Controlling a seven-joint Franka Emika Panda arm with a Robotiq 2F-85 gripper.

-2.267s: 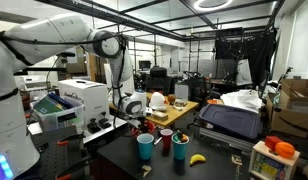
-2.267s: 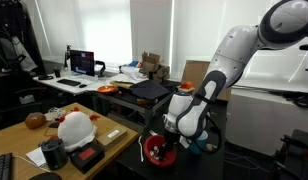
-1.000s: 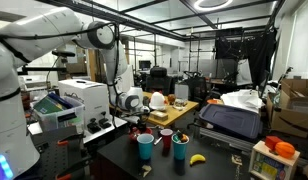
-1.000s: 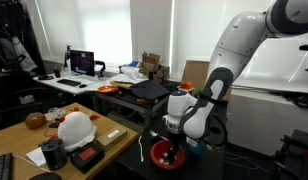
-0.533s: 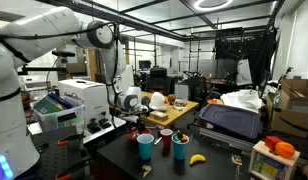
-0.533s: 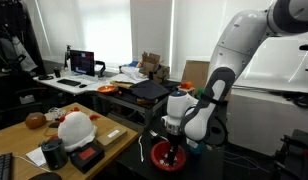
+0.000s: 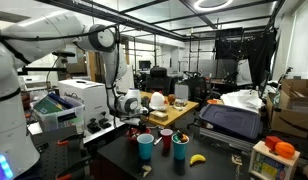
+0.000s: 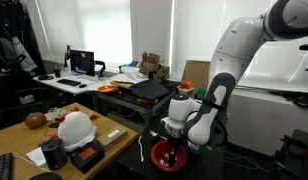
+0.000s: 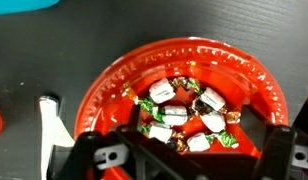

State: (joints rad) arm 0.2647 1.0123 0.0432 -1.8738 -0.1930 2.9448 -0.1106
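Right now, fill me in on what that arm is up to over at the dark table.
The Franka arm hangs low over a red bowl on the dark table, with its jaws open just above the wrapped candies piled inside. Nothing is held. A teal cup, a red cup and a banana sit apart from it on the same table.

White rounded arm (image 8: pixel 242 45), black gripper (image 9: pixel 184 152)

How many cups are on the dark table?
3: a blue cup in front, another blue cup beside the banana, a red cup between, farther back. More may be hidden.
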